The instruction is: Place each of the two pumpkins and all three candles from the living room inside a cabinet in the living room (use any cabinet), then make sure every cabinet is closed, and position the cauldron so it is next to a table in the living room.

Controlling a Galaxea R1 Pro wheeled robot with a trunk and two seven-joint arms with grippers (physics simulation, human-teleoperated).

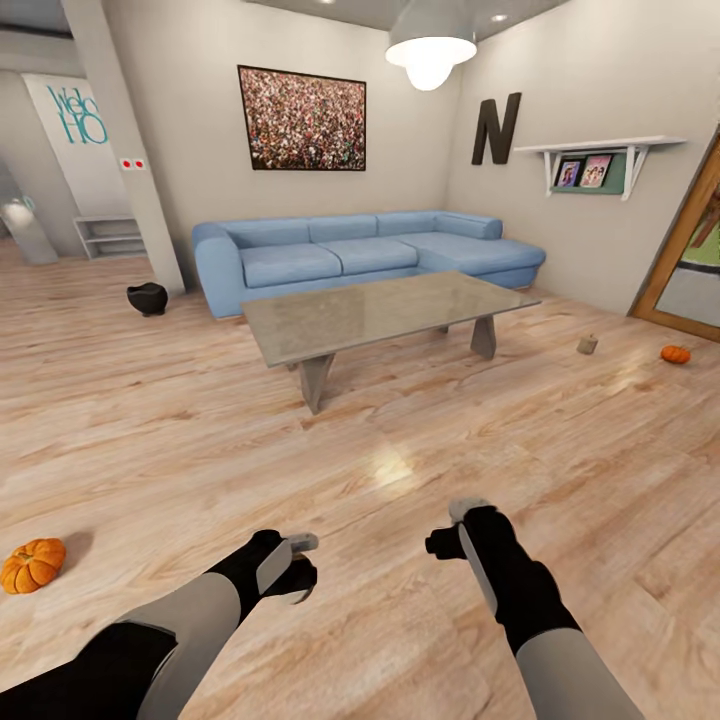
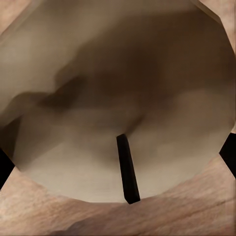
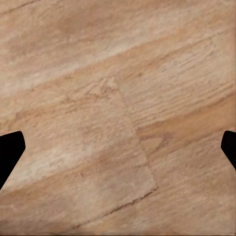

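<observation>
Carrying a candle (image 2: 118, 98) clamped in the left end effector (image 1: 292, 568), the robot faces the tabletop (image 1: 385, 312); the right end effector (image 1: 462, 528) hangs spread and empty. One pumpkin (image 1: 32, 565) lies on the floor at left, another (image 1: 675, 354) far right near a second candle (image 1: 587, 344); the cauldron (image 1: 148, 298) sits beside the sofa (image 1: 360, 255). Risk: a jolt while driving could loosen the candle and drop it.
</observation>
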